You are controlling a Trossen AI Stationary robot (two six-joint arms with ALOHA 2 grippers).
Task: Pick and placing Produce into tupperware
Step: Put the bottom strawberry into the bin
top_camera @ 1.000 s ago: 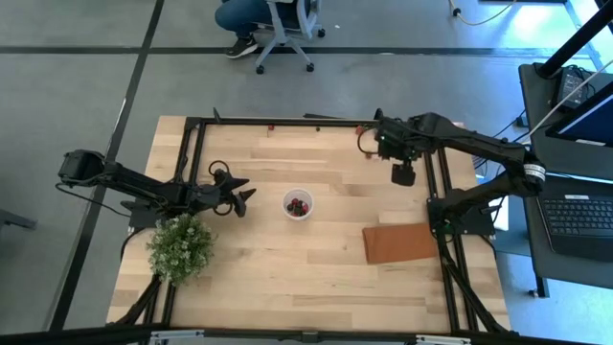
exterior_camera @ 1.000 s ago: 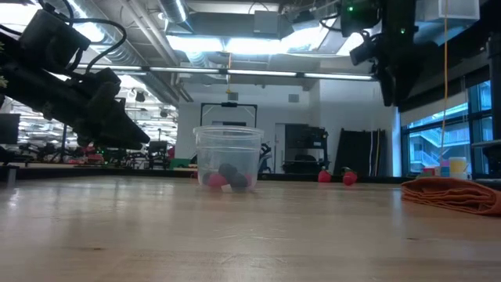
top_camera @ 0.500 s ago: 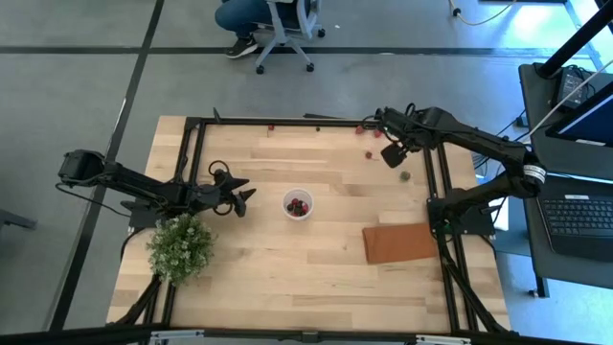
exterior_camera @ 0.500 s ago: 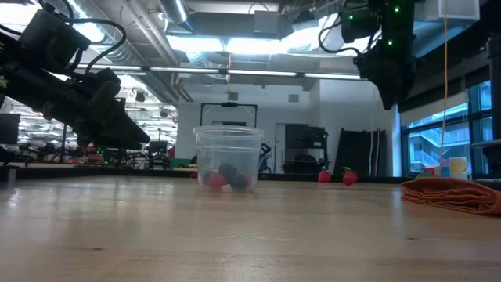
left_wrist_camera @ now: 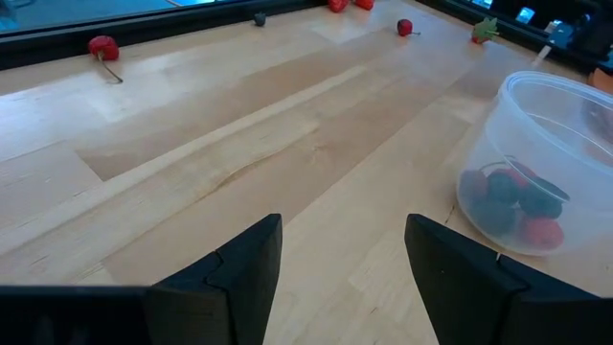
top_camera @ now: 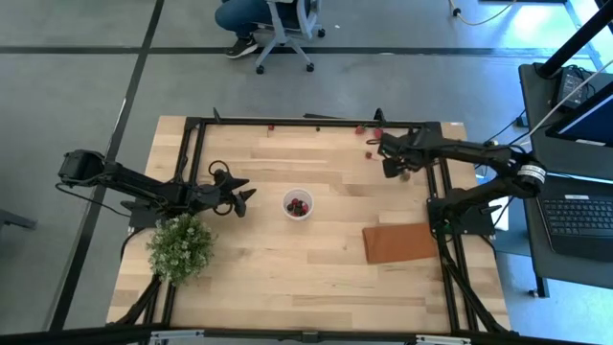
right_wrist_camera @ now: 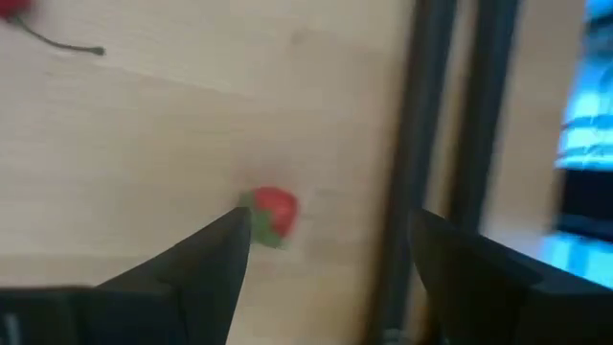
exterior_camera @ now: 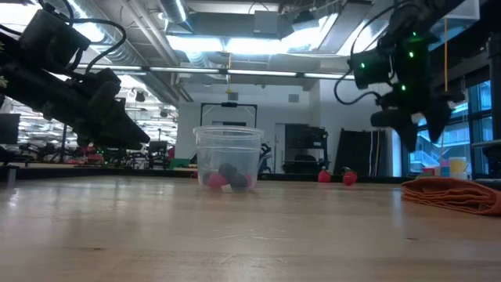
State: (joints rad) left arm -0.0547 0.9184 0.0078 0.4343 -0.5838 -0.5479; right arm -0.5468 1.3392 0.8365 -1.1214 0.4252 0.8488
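Observation:
The tupperware [top_camera: 298,204], a small clear round cup, stands mid-table with several red and dark produce pieces inside [exterior_camera: 228,178]. Loose produce lies along the far edge [top_camera: 359,127] [left_wrist_camera: 103,46]. One red piece with a green cap [right_wrist_camera: 271,214] lies near the right frame rail. My right gripper [top_camera: 394,169] hangs open above that piece, pointing steeply down, and touches nothing [right_wrist_camera: 330,249]. My left gripper [top_camera: 241,196] waits open to the left of the cup, its fingers apart and empty in its wrist view [left_wrist_camera: 345,259].
A leafy green bush with white flowers [top_camera: 180,246] stands at the near left. A reddish-brown mat [top_camera: 399,242] lies at the near right. The black frame rail [right_wrist_camera: 450,144] runs close beside the green-capped piece. Bare wood lies between cup and mat.
My right gripper has come down toward the table at the far right corner, rolling about its own axis as it sank. My left gripper and the cup have stayed where they were.

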